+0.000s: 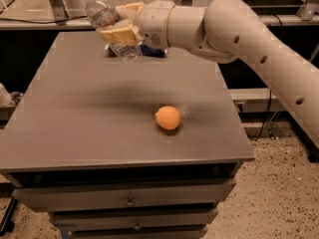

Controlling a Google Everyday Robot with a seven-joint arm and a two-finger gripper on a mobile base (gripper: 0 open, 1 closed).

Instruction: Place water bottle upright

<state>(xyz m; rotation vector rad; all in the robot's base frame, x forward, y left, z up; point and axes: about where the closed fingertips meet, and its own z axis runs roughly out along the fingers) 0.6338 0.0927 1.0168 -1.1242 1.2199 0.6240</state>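
Observation:
The water bottle (102,14) is a clear ribbed plastic bottle with a white cap. It is held in the air above the far part of the grey table (89,118), tilted, cap up and to the left, base down and to the right. My gripper (121,24) is shut on the water bottle around its middle, with tan fingers (119,34) on either side. The white arm reaches in from the right.
An orange ball (168,117) lies on the table right of the middle. A dark blue packet (152,52) lies at the table's far edge, partly behind the gripper. Drawers are below the table top. A bench runs behind the table.

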